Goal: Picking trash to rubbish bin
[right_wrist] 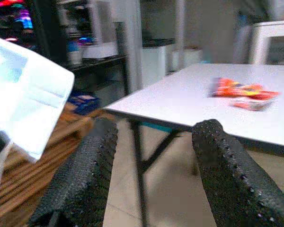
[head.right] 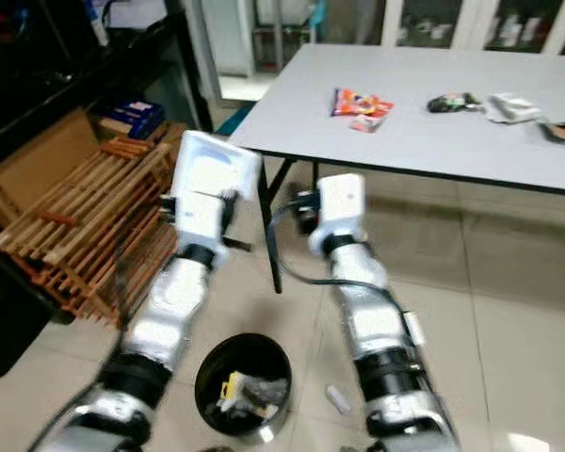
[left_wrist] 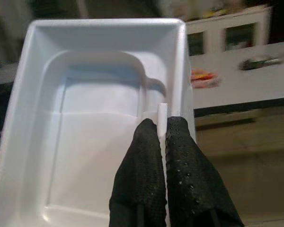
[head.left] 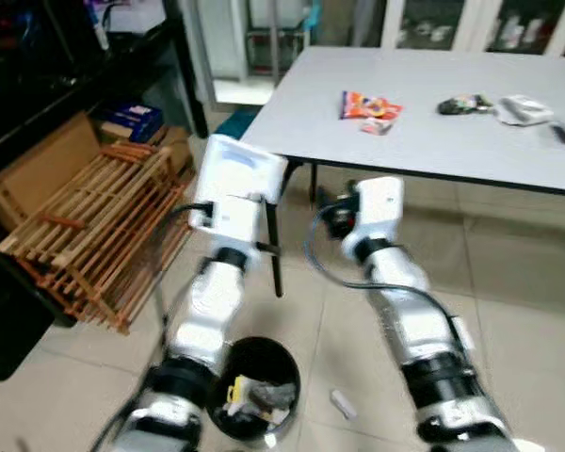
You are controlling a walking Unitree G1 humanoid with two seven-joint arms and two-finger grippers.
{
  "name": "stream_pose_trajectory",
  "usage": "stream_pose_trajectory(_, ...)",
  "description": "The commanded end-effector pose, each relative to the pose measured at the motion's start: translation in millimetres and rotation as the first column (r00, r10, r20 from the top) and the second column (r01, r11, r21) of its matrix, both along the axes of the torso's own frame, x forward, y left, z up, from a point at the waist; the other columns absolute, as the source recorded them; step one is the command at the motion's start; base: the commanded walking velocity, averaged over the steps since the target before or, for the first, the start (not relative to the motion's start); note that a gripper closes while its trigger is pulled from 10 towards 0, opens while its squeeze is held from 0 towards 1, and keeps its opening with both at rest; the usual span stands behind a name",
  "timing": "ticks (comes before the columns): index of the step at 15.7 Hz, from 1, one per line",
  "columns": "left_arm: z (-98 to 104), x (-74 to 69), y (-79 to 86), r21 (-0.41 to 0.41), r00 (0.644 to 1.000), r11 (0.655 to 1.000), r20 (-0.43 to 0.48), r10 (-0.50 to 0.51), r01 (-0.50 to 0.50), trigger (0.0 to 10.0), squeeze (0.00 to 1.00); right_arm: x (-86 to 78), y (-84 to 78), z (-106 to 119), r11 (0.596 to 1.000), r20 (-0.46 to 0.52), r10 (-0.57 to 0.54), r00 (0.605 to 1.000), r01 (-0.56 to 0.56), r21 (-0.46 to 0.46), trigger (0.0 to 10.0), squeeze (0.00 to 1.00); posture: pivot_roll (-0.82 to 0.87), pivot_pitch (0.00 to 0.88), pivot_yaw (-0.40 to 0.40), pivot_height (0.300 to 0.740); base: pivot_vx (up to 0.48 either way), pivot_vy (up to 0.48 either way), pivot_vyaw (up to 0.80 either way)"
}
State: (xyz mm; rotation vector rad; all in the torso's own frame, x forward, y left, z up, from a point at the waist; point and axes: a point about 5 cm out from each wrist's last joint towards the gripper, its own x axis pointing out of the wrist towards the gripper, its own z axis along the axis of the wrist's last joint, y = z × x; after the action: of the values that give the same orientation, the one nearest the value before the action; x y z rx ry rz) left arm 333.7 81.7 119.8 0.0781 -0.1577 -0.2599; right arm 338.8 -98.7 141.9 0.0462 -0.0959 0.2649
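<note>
My left gripper (left_wrist: 162, 130) is shut on the rim of a white plastic tray (head.left: 237, 171), held up in front of the table's near left corner. Its hollow side fills the left wrist view, white tray (left_wrist: 85, 118). My right gripper (right_wrist: 156, 128) is open with nothing between its fingers and faces the table edge. A black rubbish bin (head.left: 260, 342) stands on the floor between my arms, with yellow and white scraps inside. On the table lie a red snack wrapper (head.left: 369, 106), a dark wrapper (head.left: 464, 104) and a white packet (head.left: 525, 110).
The grey table (head.left: 433, 146) runs across the right, with a black leg (head.left: 275, 247) near my left arm. A wooden slatted rack (head.left: 94, 226) and cardboard (head.left: 42, 165) lean at the left. A small white scrap (head.left: 343, 405) lies on the tiles beside the bin.
</note>
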Motion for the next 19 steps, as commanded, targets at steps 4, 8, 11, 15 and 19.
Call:
stream_pose_trajectory(4,0.4,1.3,4.4,0.018,1.0,1.0,-0.005,-0.01,0.01,10.0,0.0,0.7,5.5,4.5,1.0,0.015,0.012,1.0,-0.012,0.004,10.0,0.0,0.03,0.014,0.077,0.74,0.0,0.0,0.0)
stream_pose_trajectory(8,-14.5,1.9,6.4,0.043,0.996,0.998,-0.082,-0.042,0.046,10.0,0.0,2.8,1.3,-11.6,0.998,-0.082,-0.023,0.996,0.018,-0.053,10.0,0.0,0.03,0.019,0.074,0.74,0.0,0.0,0.0)
stream_pose_trajectory(11,-53.0,1.3,27.5,0.095,0.959,0.994,-0.284,-0.019,0.048,10.0,0.0,-6.7,-9.2,-68.6,0.983,-0.402,-0.087,0.911,0.014,-0.181,10.0,0.0,0.02,0.027,0.071,0.74,0.0,0.0,0.0)
stream_pose_trajectory(15,-81.4,-9.2,52.2,0.135,0.905,0.991,-0.421,0.061,-0.004,10.0,0.0,-16.8,-2.3,-86.5,0.972,-0.491,-0.03,0.871,-0.089,-0.217,10.0,0.0,0.02,0.032,0.062,0.74,0.0,0.0,0.0)
stream_pose_trajectory(19,-110.2,-28.8,38.5,0.111,0.812,0.982,-0.581,-0.064,0.156,10.0,0.0,-20.2,-0.7,-94.6,0.958,-0.548,-0.03,0.836,-0.133,-0.256,10.0,0.0,0.02,0.037,0.061,0.74,0.0,0.0,0.0)
